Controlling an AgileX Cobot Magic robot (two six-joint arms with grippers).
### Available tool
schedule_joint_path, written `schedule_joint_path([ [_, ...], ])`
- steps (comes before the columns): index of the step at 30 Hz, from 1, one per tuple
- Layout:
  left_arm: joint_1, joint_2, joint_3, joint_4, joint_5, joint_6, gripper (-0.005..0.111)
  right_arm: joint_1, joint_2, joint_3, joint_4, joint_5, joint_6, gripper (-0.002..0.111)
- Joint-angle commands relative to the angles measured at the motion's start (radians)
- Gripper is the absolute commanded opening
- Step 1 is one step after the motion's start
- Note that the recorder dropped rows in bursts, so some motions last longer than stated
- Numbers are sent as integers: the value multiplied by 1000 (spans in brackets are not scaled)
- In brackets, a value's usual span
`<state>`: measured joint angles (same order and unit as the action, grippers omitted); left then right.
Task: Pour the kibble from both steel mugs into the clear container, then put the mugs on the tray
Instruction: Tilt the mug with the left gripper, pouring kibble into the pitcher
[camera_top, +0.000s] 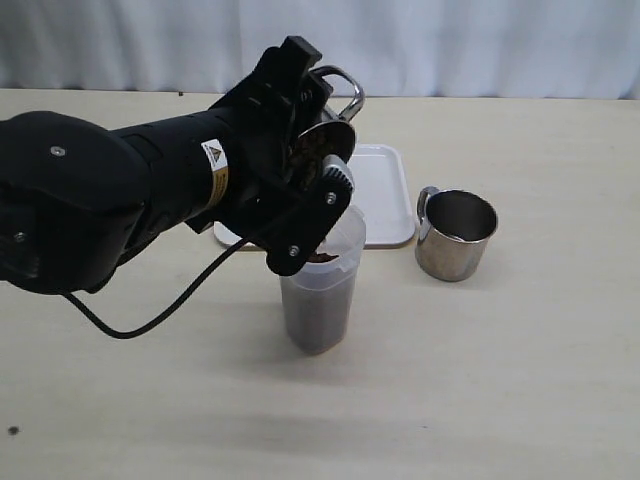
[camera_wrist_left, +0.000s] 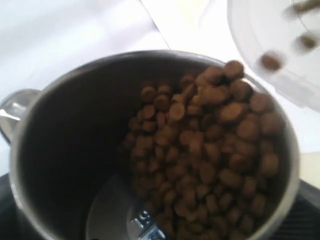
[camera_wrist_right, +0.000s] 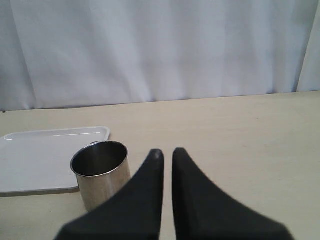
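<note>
Exterior view: the left gripper (camera_top: 318, 130) clamps the held steel mug (camera_top: 328, 135) across its body, with the jaws spread wide around it. The mug is tipped steeply. Its long axis lies close to horizontal, its mouth faces down and forward, and its handle points up. The mouth sits directly above the rim of the clear container (camera_top: 345, 240), which stands upright on the table (camera_top: 520, 380) and holds kibble (camera_top: 315, 315) to well over half its height. The tray (camera_top: 385, 190) lies just behind the container. The second steel mug (camera_top: 457, 235) stands upright just beside the tray's right edge and looks empty. The right gripper is not in this view.

Left wrist view: the camera looks straight into the held steel mug (camera_wrist_left: 75, 150). Kibble (camera_wrist_left: 210, 150) is banked against the lower side of the wall, up to the lip. Blurred pellets are falling toward the clear container (camera_wrist_left: 270, 30). The pour appears to be partway done. Further rotation about the lip, with the mouth kept over the container rim, should empty the mug.

Right wrist view: the right gripper (camera_wrist_right: 167, 152) has its fingers pressed nearly together and holds nothing. The second steel mug (camera_wrist_right: 102, 172) stands ahead of the fingertips, offset toward the tray (camera_wrist_right: 45, 155). The right arm is the nearer one to this mug.
</note>
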<state>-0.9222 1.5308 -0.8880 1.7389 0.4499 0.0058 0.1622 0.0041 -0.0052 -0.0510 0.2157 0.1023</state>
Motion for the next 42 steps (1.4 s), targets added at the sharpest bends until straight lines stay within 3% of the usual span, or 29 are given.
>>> schedule_joint_path([
  [1,1,-5,-9,5,8,19,0,3,-4,5,3,-1,-8,5],
  [42,-14,-2,-25,5,-37,230,0,3,-4,5,3,-1,-8,5],
])
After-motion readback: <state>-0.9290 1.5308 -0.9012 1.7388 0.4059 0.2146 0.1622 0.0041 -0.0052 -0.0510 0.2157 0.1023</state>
